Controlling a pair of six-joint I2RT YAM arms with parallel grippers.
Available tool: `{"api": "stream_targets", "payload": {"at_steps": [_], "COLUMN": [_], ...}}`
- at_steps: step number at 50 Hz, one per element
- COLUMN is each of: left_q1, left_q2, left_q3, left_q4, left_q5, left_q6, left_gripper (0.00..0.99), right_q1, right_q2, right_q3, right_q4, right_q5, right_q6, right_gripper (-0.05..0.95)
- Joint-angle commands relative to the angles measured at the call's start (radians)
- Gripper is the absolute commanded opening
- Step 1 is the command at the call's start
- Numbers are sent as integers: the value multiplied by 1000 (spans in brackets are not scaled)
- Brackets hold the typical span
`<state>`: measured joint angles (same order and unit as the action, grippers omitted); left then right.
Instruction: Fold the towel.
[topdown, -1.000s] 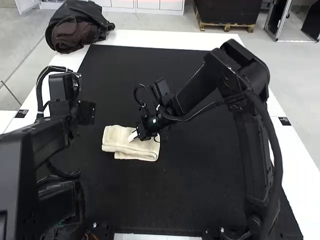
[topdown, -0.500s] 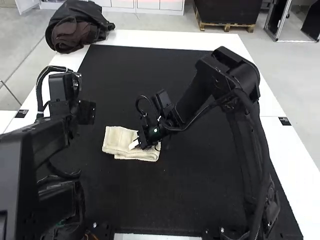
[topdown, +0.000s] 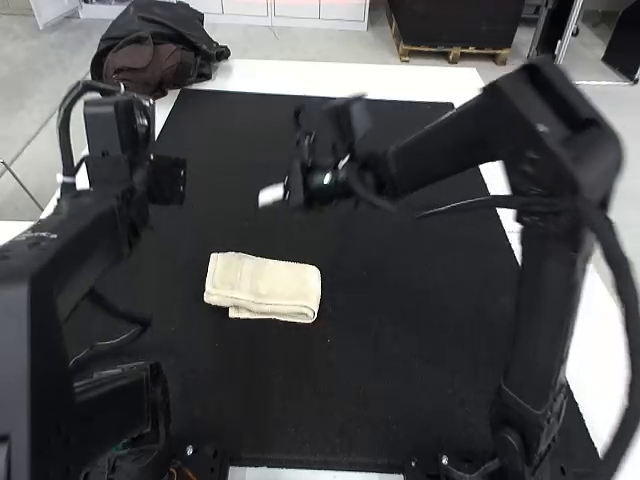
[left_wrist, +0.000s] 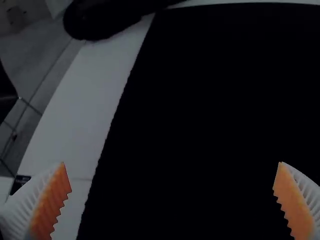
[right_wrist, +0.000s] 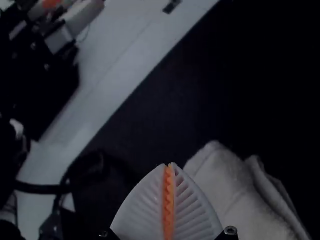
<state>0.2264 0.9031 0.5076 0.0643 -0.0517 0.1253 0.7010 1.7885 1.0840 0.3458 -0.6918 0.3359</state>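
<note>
The cream towel (topdown: 263, 284) lies folded into a small, flat rectangle on the black mat, its layers visible along the near edge; in the right wrist view the towel (right_wrist: 235, 200) shows thick, rounded folds. My right gripper (topdown: 272, 195) is above the mat, beyond the towel and not touching it. Seen from its own wrist, the right gripper (right_wrist: 168, 165) has its pads pressed together with nothing between them. Over the mat's left side hangs my left gripper (topdown: 165, 180), away from the towel; in its wrist view the left gripper (left_wrist: 171, 164) is wide open, holding nothing.
A dark bag or jacket (topdown: 155, 50) lies at the far left corner of the white table (topdown: 330, 78). Black mat (topdown: 390, 390) surrounds the towel. The right arm spans the mat's right side, and the left arm stands along the left edge.
My right gripper has lifted off the towel and moved away toward the far side; the towel keeps its shape. The left arm has shifted slightly forward.
</note>
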Motion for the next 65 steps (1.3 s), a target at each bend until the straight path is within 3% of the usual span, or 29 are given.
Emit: {"api": "stream_targets", "payload": {"at_steps": [1, 18, 24, 33, 45, 54, 65], "left_q1": [-29, -167, -160, -191, -203, -229, -223], "left_q2": [-4, -6, -23, -73, -198, -291, -440], "left_q3": [78, 250, 287, 302, 275, 255, 201], "left_q4": [-20, -66, -104, -121, -141, -149, -164], "left_q5": [16, -14, -5, 1, 58, 59, 64], "left_q6": [-39, -133, -156, -173, -231, -234, -253], "left_gripper": [949, 949, 946, 946, 936, 934, 934], "right_q1": [-57, -276, -376, -505, -647, -702, -729], "right_q2": [-124, -425, -543, -709, -911, -1081, -1367], "right_q3": [28, 1, -52, -133, -262, -375, -461], "right_q4": [-21, -48, -33, 24, 104, 131, 122], "right_q5": [-3, -29, -57, -112, -190, -207, -215], "right_q6": [40, 121, 176, 284, 446, 473, 485], "right_gripper": [-20, -20, -20, -20, -20, -20, -20]}}
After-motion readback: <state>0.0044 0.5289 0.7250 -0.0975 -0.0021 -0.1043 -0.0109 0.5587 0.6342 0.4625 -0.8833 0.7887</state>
